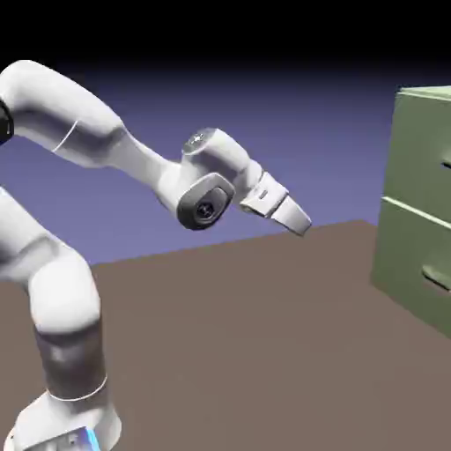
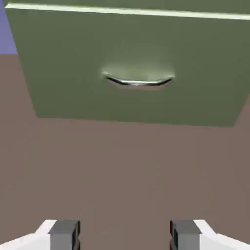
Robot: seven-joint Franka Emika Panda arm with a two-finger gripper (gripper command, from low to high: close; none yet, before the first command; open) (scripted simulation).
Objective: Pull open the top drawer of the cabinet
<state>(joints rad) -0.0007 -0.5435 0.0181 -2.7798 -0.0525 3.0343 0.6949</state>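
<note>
The sage-green cabinet (image 1: 394,264) stands at the exterior view's right edge. Its top drawer (image 1: 418,145) is shut, and its grey handle (image 1: 446,160) is cut off by the picture's edge. My gripper (image 1: 299,220) hangs open in the air well to the left of the cabinet, tilted down toward it and touching nothing. In the hand view, the open gripper (image 2: 124,237) faces the lower drawer (image 2: 136,53) and its curved grey handle (image 2: 139,81) from a distance. Only a sliver of the top drawer (image 2: 146,3) shows above the pale seam.
The brown table (image 1: 247,335) stretches between the arm's base and the cabinet. The lower drawer (image 1: 405,255), with its own handle (image 1: 436,279), is shut and reaches down to the table.
</note>
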